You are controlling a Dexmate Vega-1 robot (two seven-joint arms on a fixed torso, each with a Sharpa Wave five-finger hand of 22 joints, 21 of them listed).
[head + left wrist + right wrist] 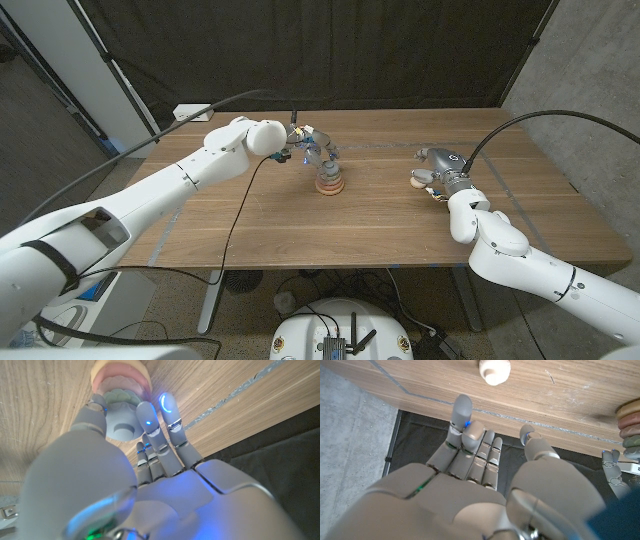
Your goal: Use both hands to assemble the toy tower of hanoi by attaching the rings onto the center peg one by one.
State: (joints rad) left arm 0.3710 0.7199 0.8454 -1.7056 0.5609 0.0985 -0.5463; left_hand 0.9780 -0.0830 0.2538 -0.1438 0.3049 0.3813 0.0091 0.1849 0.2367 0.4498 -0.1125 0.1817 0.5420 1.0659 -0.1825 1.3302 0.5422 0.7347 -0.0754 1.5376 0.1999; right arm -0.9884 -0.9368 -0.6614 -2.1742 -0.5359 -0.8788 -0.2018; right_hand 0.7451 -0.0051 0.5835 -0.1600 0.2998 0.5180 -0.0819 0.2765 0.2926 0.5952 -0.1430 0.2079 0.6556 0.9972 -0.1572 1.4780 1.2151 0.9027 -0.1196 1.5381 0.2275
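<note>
Letting go of a grey-blue ring (123, 422) on the ring stack (330, 182) at mid-table, the left hand (314, 148) seems to have set it on the center peg. Well apart, the right hand (437, 172) waits with fingers spread and empty beside a small cream piece (494, 370), probably next.

The left hand (312, 147) is beside the top of the ring stack (330, 182) in the head view. Its grip is too small to read there. In the right wrist view the stack (630, 425) is getting cut off at the edge, and the white piece (494, 370) too.
</note>
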